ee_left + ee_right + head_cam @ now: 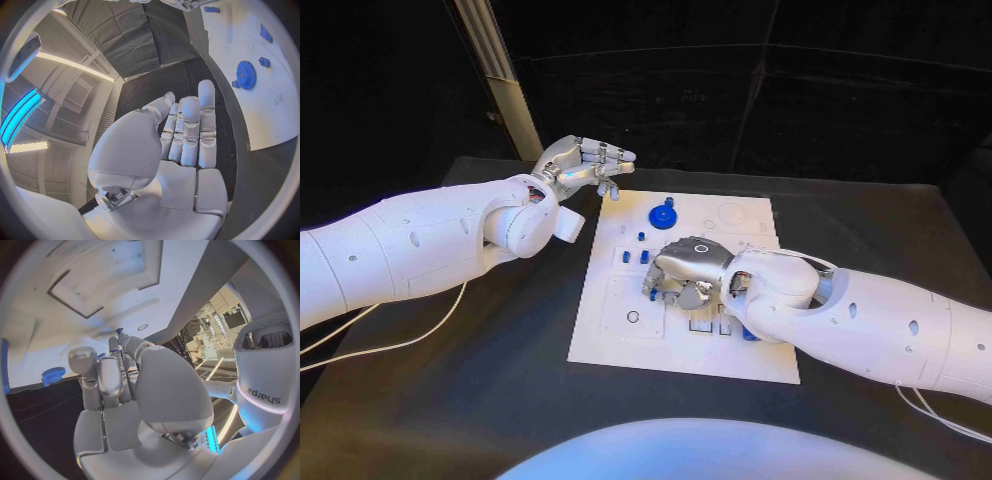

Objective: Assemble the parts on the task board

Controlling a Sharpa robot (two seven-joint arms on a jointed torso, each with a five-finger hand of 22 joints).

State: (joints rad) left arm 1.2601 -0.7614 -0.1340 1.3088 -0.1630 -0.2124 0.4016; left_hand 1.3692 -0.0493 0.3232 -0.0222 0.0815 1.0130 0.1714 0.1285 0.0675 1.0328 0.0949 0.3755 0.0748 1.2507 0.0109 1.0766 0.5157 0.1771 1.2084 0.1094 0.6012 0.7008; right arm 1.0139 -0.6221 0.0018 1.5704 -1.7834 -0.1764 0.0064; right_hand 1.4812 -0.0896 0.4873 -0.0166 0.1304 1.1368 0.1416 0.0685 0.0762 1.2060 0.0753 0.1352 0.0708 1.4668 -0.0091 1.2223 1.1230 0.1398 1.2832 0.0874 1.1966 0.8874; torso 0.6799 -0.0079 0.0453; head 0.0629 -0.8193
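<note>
The white task board (625, 335) lies in the middle of the black table. A blue gear (662, 214) stands near the board's far edge, also seen in the left wrist view as the gear (247, 75) and in the right wrist view as the gear (53, 374). Two small blue pegs (635, 257) stand left of my right hand (687, 272), which reaches down onto the board's middle. A small blue piece (119, 331) shows at its fingertips; whether it is gripped is unclear. My left hand (581, 165) hovers off the board's far left corner, fingers (190, 130) straight and side by side, holding nothing.
More small blue parts (750, 335) sit on the board beside my right wrist. A pale slanted post (502, 80) rises behind the table's far left. A white cable (387, 345) trails over the table (473, 400) under my left arm.
</note>
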